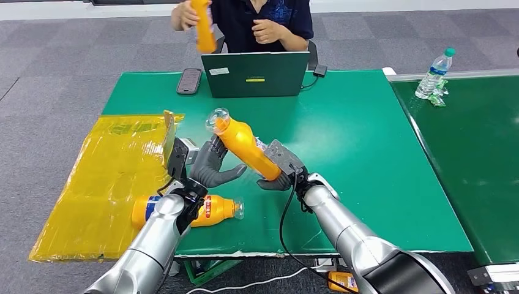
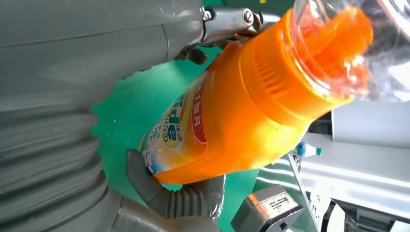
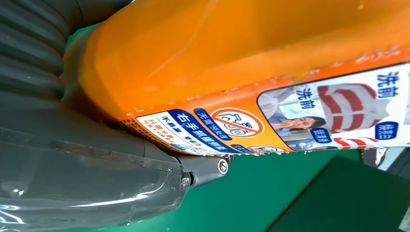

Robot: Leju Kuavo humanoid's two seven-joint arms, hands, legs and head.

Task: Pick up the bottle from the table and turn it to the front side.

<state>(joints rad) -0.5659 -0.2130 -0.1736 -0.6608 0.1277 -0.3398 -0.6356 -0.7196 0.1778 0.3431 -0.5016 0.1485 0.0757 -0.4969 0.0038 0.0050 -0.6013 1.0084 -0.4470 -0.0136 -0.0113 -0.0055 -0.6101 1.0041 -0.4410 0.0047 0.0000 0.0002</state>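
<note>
Two hands [image 1: 211, 166] [image 1: 276, 174], three orange bottles [image 1: 245, 147] [image 1: 208, 209] [image 1: 202, 24]

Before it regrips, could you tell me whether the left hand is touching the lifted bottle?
Not touching: the left wrist view shows the left hand's thumb clear of the bottle.

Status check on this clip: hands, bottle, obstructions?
Right hand grips orange bottle at its base, lifted, tilted, cap away from robot. Left hand open beside it. Second bottle lying near table front edge. Nothing blocking.

Right hand [image 1: 276, 174] holds orange bottle [image 1: 245, 144] tilted above green table [image 1: 367, 141], left hand [image 1: 211, 165] beside
</note>
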